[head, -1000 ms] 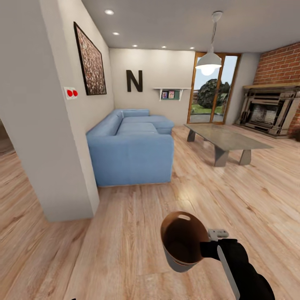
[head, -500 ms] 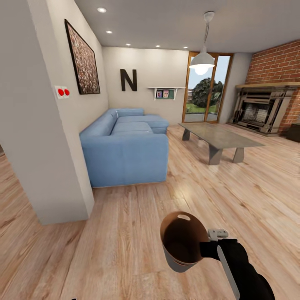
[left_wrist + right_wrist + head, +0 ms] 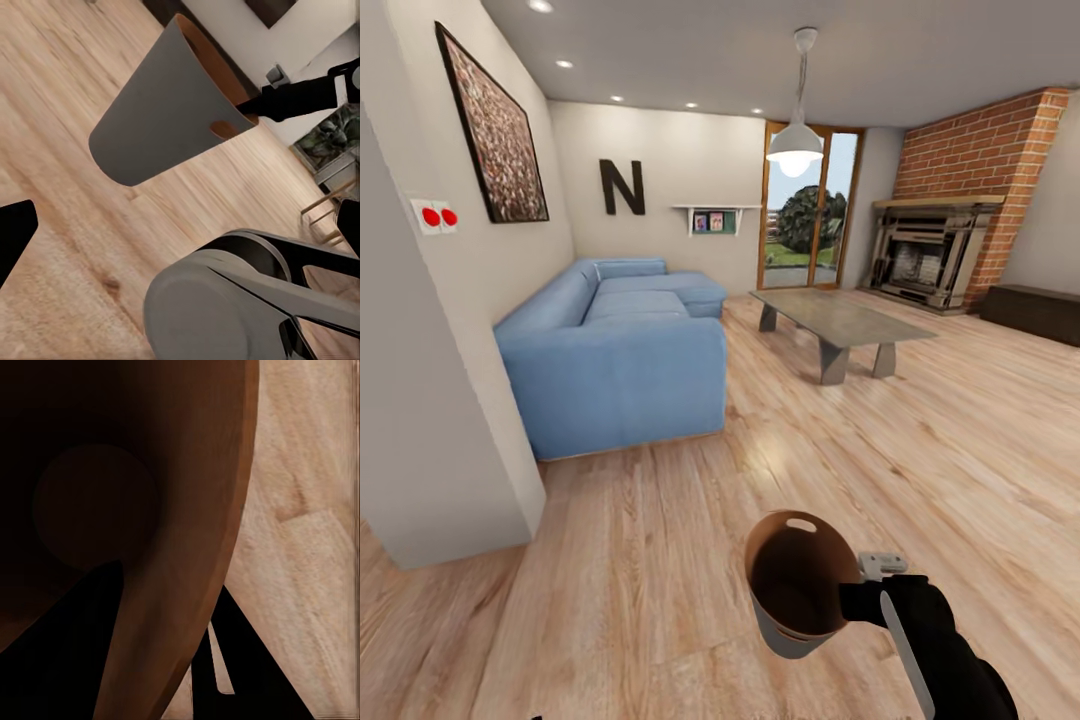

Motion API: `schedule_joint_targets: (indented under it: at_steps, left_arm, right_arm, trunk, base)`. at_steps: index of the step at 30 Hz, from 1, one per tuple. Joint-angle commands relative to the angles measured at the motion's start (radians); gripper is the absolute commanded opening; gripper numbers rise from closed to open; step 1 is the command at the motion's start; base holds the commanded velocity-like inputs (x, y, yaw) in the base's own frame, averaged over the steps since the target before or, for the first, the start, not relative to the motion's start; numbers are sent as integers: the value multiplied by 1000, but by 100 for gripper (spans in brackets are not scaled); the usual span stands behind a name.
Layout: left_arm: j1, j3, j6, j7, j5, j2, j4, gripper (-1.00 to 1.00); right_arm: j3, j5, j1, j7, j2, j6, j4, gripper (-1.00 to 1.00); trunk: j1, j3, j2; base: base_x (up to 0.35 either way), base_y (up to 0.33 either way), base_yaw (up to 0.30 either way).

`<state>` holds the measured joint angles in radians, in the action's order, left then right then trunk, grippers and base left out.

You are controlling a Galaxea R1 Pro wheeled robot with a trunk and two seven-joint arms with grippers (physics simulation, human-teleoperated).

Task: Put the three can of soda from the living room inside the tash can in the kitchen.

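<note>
At lower centre, the bin (image 3: 792,585) is held upright by its rim in the clamped right gripper (image 3: 847,598), presumably ready for cans; the left gripper's state cannot be told.

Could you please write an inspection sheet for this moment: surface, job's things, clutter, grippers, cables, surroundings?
Surface: pale wood floor; grey low table top looks bare.
Job's things: bin held off the floor, brown inside, no can seen in it; cans: nothing seen.
Clutter: nothing seen.
Grippers: right gripper shut on the bin's rim; left gripper: state cannot be told.
Cables: nothing seen.
Surroundings: blue sofa, brick fireplace, pendant lamp, glass doors, wall picture.
</note>
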<state>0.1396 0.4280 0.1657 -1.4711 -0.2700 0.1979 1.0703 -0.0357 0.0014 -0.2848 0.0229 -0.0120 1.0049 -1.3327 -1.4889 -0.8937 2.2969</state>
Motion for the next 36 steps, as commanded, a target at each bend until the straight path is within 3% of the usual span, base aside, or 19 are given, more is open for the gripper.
schedule_joint_targets:
  at_steps: [1,28,36]
  left_arm:
    - [0,0,0,0,0,0,0,100]
    - [0,0,-2,0,0,0,0,100]
    - [0,0,-2,0,0,0,0,100]
  right_arm:
    - [0,-14,0,0,0,0,0,-100]
    - [0,-14,0,0,1,0,0,-100]
    - [0,-14,0,0,1,0,0,-100]
  trunk:
    - [0,-1,0]
    - [0,-18,0]
    - [0,-24,0]
  base:
    - [0,0,-273]
    - [1,0,-274]
    - [189,-138,-270]
